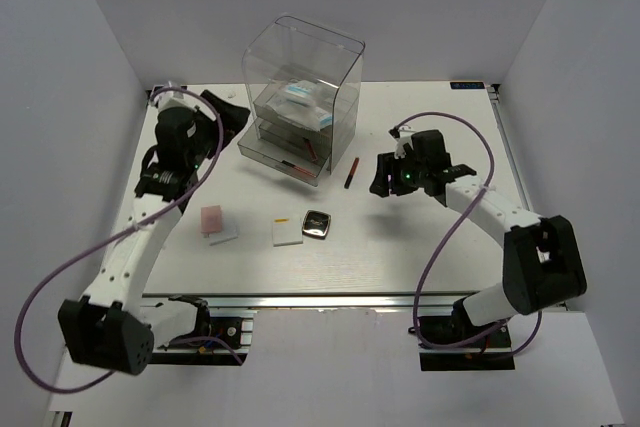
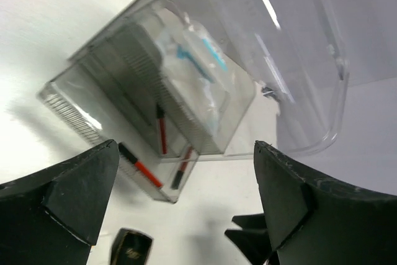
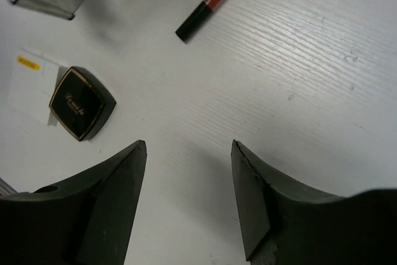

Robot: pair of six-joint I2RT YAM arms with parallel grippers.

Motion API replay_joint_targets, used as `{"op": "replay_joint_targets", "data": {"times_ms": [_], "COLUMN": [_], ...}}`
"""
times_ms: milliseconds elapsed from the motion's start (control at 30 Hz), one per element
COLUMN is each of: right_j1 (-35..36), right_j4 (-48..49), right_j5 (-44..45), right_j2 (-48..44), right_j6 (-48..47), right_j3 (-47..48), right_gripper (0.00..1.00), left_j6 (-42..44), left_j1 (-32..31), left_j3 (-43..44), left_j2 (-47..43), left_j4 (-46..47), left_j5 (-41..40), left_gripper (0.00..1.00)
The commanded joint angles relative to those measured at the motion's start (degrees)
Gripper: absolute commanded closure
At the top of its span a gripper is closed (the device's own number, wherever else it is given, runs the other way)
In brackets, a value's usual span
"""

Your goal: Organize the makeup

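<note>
A dark-red stick (image 1: 352,172) lies on the table right of the clear drawer box (image 1: 300,97); it also shows in the right wrist view (image 3: 211,1). More sticks (image 2: 139,169) lie in the box's pulled-out bottom drawer. Two white blue-printed packets (image 1: 305,102) sit inside the box. The black compact (image 1: 317,224) lies beside a white pad (image 1: 287,233). A pink pad (image 1: 211,218) lies further left. My left gripper (image 1: 232,112) (image 2: 186,172) is open and empty, left of the box. My right gripper (image 1: 378,179) (image 3: 189,147) is open and empty, just right of the loose stick.
A second white pad (image 1: 224,236) lies against the pink pad. The bottom drawer (image 1: 280,160) sticks out toward the table's middle. White walls close in the table at left, right and back. The compact (image 3: 82,111) lies left of my right fingers.
</note>
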Motion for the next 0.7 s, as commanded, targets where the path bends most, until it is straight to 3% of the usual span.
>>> {"op": "replay_joint_targets", "data": {"times_ms": [0,100,667], "right_j1": [-0.14,0.03,3.55], "right_j4": [0.12,-1.46,-7.62], "right_j5": [5.19,11.06,14.07], "right_j2": [4.57,9.75,30.42], "right_j6": [5.47,9.16,22.79], "right_j3": [4.49,8.27,29.54], "right_gripper": [0.37,0.34,0.37], "left_j6": [3.66,4.19,-0.99], "left_j1": [0.76,0.76,0.76], "left_j3": [-4.96,-8.30,-20.52], "left_j2": [-5.85,-12.43,-32.58], "left_j4": [-6.09,-9.25,-24.98], "left_j5": [-2.71,-4.02,-11.06], "left_gripper": [0.02,0.02,0.02]}}
